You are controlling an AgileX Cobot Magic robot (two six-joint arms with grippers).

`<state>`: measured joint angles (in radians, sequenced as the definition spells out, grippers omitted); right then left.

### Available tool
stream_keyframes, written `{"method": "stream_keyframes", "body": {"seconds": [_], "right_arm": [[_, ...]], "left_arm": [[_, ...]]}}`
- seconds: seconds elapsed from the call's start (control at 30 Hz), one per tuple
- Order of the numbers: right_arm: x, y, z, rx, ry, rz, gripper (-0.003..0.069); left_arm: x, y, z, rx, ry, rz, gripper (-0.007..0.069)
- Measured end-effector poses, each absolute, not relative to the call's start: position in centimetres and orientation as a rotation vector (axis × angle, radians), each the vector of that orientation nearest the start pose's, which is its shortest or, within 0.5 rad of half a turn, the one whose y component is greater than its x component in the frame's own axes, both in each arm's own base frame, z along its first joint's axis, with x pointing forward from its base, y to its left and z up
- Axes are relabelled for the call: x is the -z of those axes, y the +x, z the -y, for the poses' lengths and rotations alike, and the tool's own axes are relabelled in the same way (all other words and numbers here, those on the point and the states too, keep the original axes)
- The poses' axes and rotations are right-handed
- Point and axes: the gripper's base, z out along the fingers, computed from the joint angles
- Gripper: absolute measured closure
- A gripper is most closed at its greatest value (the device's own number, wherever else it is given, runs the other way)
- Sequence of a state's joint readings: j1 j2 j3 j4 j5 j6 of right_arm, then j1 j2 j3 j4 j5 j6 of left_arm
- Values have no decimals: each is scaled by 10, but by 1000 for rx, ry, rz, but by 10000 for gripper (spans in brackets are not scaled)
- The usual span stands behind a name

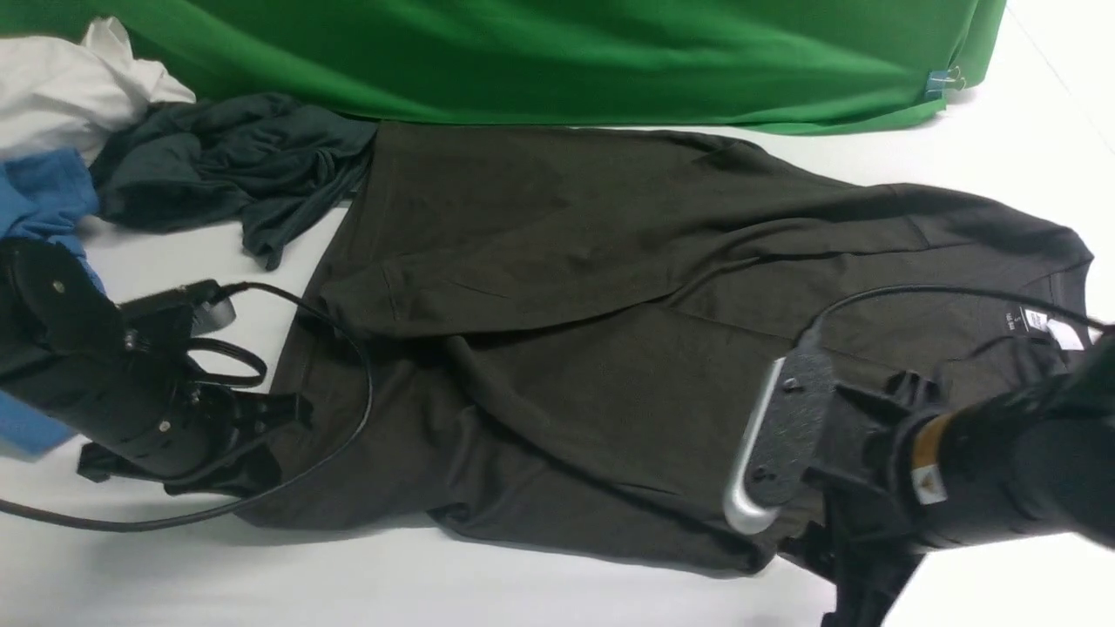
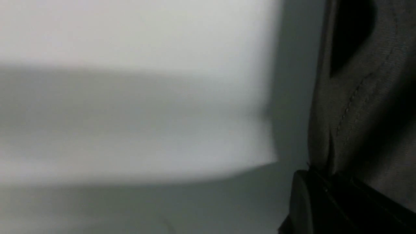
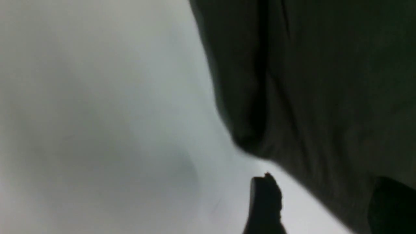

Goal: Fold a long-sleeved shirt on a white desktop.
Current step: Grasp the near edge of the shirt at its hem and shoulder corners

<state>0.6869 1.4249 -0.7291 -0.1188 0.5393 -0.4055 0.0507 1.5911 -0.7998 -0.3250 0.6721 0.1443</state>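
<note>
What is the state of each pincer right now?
Left pincer: closed on the long-sleeved shirt, at its hem.
Right pincer: open around the shirt's edge.

A creased green cloth backdrop (image 1: 557, 61) runs along the far side of the white worktop (image 1: 435, 583), its lower edge resting on the surface. A small blue clip (image 1: 935, 84) pinches the backdrop's right lower corner. At the backdrop's left end lies a heap of white cloth (image 1: 70, 87), blue cloth (image 1: 43, 196) and a dark teal garment (image 1: 226, 165). The light is even, the shadows soft.
</note>
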Motion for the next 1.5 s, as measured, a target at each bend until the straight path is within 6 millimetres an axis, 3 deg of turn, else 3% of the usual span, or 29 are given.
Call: {"method": "stream_keyframes", "body": {"seconds": [0.23, 0.4, 0.67, 0.73, 0.87, 0.9, 0.93, 1.0, 1.23, 1.5], "right_arm": [[-168, 211, -165, 78, -1611, -2249, 212], [-165, 208, -170, 79, -1654, -2228, 137], [-149, 213, -178, 69, -1706, -2176, 125], [-147, 215, -180, 68, -1706, -2173, 147], [-143, 217, -183, 57, -1691, -2183, 410], [-143, 217, -183, 57, -1692, -2184, 426], [-143, 217, -183, 53, -1681, -2191, 540], [-143, 217, -183, 54, -1680, -2193, 596], [-152, 211, -176, 78, -1677, -2255, 611], [-187, 207, -170, 89, -1610, -2259, 612]], "left_arm": [[-189, 264, -1, 216, -211, -2868, 594], [-189, 263, -1, 207, -215, -2875, 594], [-189, 263, -1, 205, -215, -2876, 594], [-189, 263, -1, 205, -215, -2876, 594], [-189, 263, -1, 205, -215, -2876, 594], [-189, 263, -1, 205, -215, -2876, 594], [-189, 263, -1, 205, -215, -2876, 594], [-189, 263, -1, 205, -215, -2878, 594], [-197, 258, 0, 212, -208, -2868, 594], [-227, 244, 1, 218, -187, -2783, 594]]}}
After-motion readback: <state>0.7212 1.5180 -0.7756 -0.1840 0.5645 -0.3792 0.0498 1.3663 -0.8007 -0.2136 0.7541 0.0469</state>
